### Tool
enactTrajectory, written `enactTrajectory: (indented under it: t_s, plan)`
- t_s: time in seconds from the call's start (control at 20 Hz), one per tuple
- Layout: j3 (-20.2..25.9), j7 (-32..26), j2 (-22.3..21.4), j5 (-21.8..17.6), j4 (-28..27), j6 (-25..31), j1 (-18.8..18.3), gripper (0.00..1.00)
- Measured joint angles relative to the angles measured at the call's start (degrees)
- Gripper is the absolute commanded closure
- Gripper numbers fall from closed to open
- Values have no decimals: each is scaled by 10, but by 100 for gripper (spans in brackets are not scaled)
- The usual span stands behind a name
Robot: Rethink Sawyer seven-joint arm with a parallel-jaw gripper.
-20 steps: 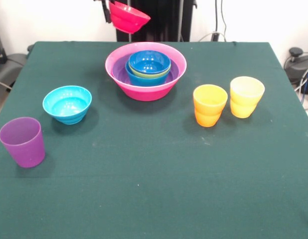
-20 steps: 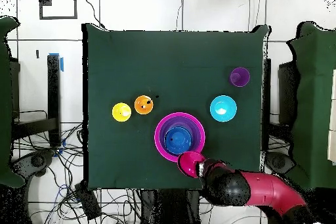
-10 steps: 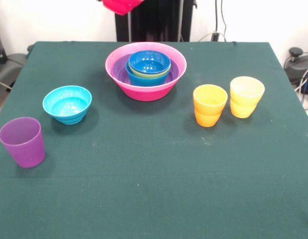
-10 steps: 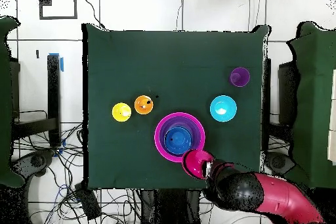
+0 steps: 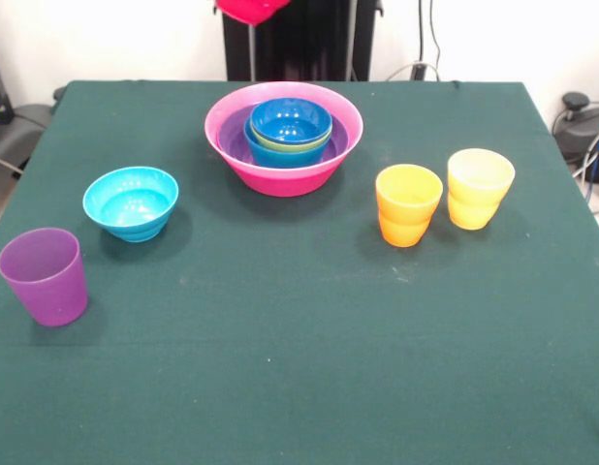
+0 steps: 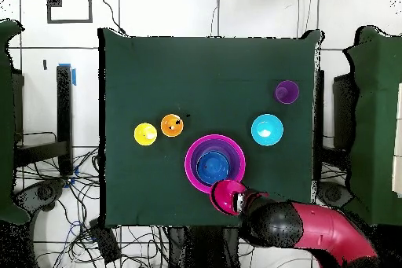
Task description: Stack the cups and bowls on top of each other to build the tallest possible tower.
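Red-pink, the small bowl (image 6: pixel 226 196) is still over the hot-pink bowl's (image 5: pixel 280 174) rim; it seems carried by the gripper (image 6: pixel 239 199), though I cannot tell the grip. Nesting looks next.

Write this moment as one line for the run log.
gripper: holds small red-pink bowl in the air by rim of big pink bowl | nested in pink bowl: purple, blue, green, dark blue | loose on table: cyan bowl, three cups
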Motion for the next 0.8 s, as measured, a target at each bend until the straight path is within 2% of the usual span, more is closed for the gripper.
enactTrajectory:
  t_s: [0.35, 0.8]
  plan:
    - [-9, 0, 41, -22, -4, -5, 36, 100]
    - [-31, 0, 78, -39, -8, -21, 56, 100]
